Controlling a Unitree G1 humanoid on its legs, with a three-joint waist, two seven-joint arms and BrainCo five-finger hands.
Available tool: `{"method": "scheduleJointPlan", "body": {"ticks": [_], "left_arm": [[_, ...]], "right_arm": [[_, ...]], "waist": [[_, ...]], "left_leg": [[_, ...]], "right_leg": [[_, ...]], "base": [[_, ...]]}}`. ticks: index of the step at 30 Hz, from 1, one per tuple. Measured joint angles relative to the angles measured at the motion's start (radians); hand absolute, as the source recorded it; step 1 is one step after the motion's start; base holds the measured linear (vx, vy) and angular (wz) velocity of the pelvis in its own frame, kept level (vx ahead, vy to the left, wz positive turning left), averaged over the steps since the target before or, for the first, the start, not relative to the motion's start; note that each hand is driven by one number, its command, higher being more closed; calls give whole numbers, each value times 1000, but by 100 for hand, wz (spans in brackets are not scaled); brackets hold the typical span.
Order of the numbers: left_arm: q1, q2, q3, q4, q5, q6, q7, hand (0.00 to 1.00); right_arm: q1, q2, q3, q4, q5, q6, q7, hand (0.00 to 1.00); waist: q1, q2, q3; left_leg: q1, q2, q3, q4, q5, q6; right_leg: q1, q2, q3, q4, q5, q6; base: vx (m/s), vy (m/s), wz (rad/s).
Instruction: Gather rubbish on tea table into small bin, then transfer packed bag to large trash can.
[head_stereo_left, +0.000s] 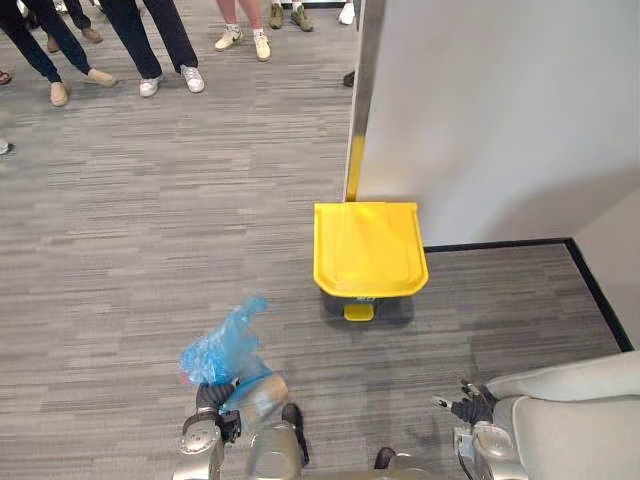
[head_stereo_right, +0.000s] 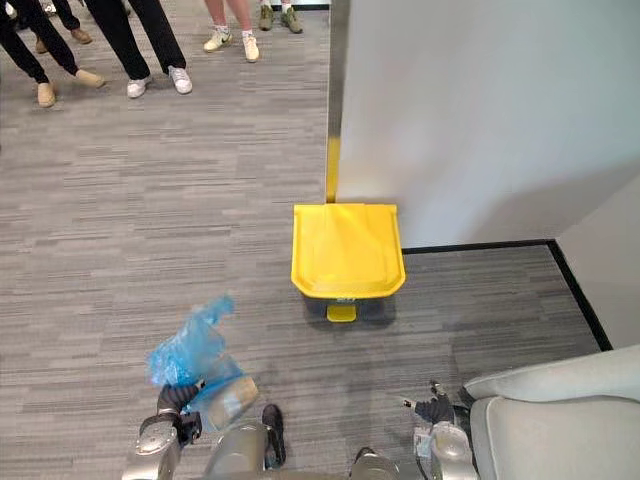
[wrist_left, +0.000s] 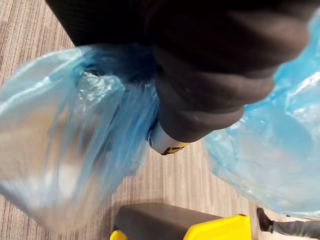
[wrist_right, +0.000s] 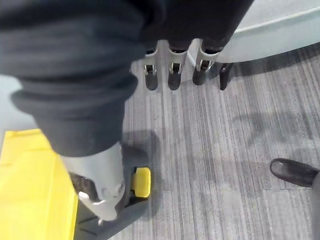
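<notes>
A crumpled blue plastic bag hangs low over the carpet, and my left hand is shut on it from below. In the left wrist view the blue film shows on both sides of the hand and leaves a finger in plain view. Ahead and to the right stands a trash can with a yellow lid, lid down, against the wall, with its yellow pedal facing me. My right hand hangs at the lower right with nothing in it. Its fingers are relaxed above the floor near the pedal.
A pale grey wall panel rises behind the can, with a metal post at its edge. A light grey sofa fills the lower right. Several people's legs stand at the far left on the grey carpet.
</notes>
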Motion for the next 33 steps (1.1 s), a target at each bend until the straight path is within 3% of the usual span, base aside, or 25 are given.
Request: {"method": "scheduleJointPlan", "body": {"ticks": [2,3,5,7,10,11,13,14,15,16,18,20,27,33], "left_arm": [[6,0,-2,4,0,0,-1,100],[14,3,-1,10,0,0,-1,100],[32,7,-7,20,0,2,-1,100],[41,27,-21,20,0,6,-1,100],[42,50,-26,19,0,6,-1,100],[42,59,-28,20,0,6,-1,100],[42,60,-30,20,0,5,-2,100],[43,71,-34,16,0,2,-2,100],[28,53,-40,41,0,2,-2,100],[28,45,-47,42,0,1,-5,100],[27,41,-47,42,0,-5,-4,100],[5,36,-47,49,1,-6,-5,100],[2,37,-46,61,2,-5,-5,100],[6,40,-48,84,3,-5,-14,100]], "right_arm": [[-12,-9,1,10,-9,0,1,0],[-20,-14,1,18,-12,0,1,0],[-28,-16,2,21,-20,1,2,0],[-10,-15,7,27,-28,2,2,0],[-24,-17,43,48,-28,2,6,0],[-36,-16,53,49,-28,2,8,0],[-40,-17,64,48,-28,1,7,0],[-31,-15,76,47,-28,0,7,0],[-25,-38,78,61,-28,0,7,0],[-27,-47,77,68,-28,1,6,0],[-32,-54,76,69,-28,0,5,0],[-32,-54,33,90,-28,1,4,0],[-17,-64,8,89,-27,0,3,0],[-13,-60,0,89,-27,0,3,0]], "waist": [[3,12,-5],[2,27,-7],[-4,27,-6],[-5,16,-7],[-29,22,-4],[-43,31,2],[-57,36,5],[-54,-2,-1],[-55,25,9],[-54,38,0],[-53,48,-4],[-58,60,-9],[-55,62,-14],[-54,65,-18]], "left_leg": [[27,-14,3,1,-45,0],[61,-21,0,-24,-85,-8],[116,-44,16,-70,-88,-4],[179,-73,27,-102,-102,18],[225,-63,10,-134,-108,22],[236,-43,0,-137,-108,21],[247,-19,-19,-125,-106,19],[259,-50,-36,-114,-110,-6],[271,-30,-65,-110,-124,-27],[267,-14,-87,-108,-123,-28],[265,4,-110,-120,-123,-28],[271,33,-148,-159,-101,-61],[285,23,-169,-162,-81,-83],[267,-7,-221,-163,-81,-83]], "right_leg": [[-5,-15,18,41,-7,11],[-37,-25,37,130,-27,41],[-139,-71,79,367,-41,59],[-223,-122,92,593,-20,24],[-303,-84,95,682,-106,-3],[-347,-40,86,662,-126,-28],[-388,27,75,509,-113,-43],[-373,49,82,306,54,-75],[-354,64,70,320,58,-109],[-338,79,70,291,63,-115],[-321,105,67,246,65,-118],[-285,147,45,151,97,-126],[-140,166,39,-117,235,-106],[-89,142,-5,-216,297,-95]], "base": [[240,143,-24],[166,122,-35],[200,147,-20],[214,105,-3],[186,-9,16],[216,-113,30],[212,-152,23],[214,-146,22],[248,-143,13],[152,-90,-4],[137,-110,-13],[134,-112,4],[30,45,4],[-40,67,24]]}}
